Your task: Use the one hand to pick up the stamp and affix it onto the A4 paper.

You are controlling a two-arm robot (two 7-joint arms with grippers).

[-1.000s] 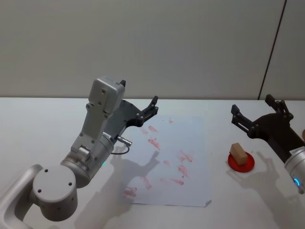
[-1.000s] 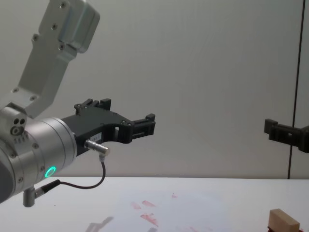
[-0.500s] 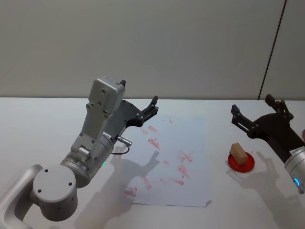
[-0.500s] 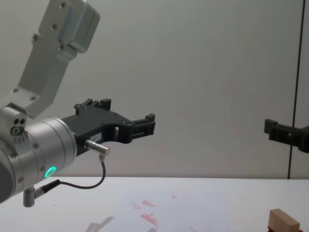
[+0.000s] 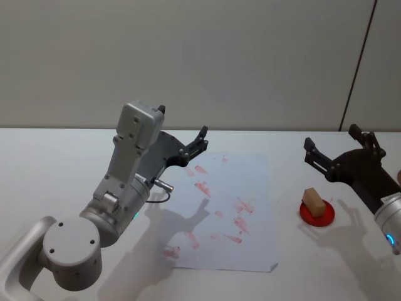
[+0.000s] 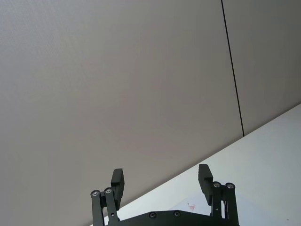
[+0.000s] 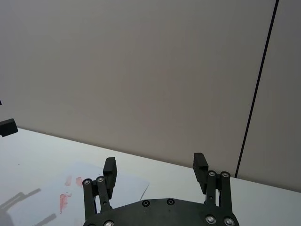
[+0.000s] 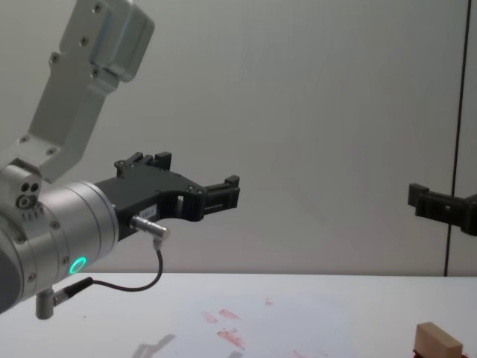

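Note:
The stamp, a light-tan wooden block, rests tilted on a round red ink pad at the right of the white table; its top also shows in the chest view. The A4 paper lies flat in the middle with several smudgy red prints. My right gripper hovers open above and just behind the stamp, holding nothing; its wrist view shows the fingers apart. Over the paper's far-left corner my left gripper hangs raised and open, also empty.
The big silver left arm with a green ring light stretches over the table's left half and throws a shadow on the paper. A plain grey wall stands behind the table's far edge, with a dark vertical seam at right.

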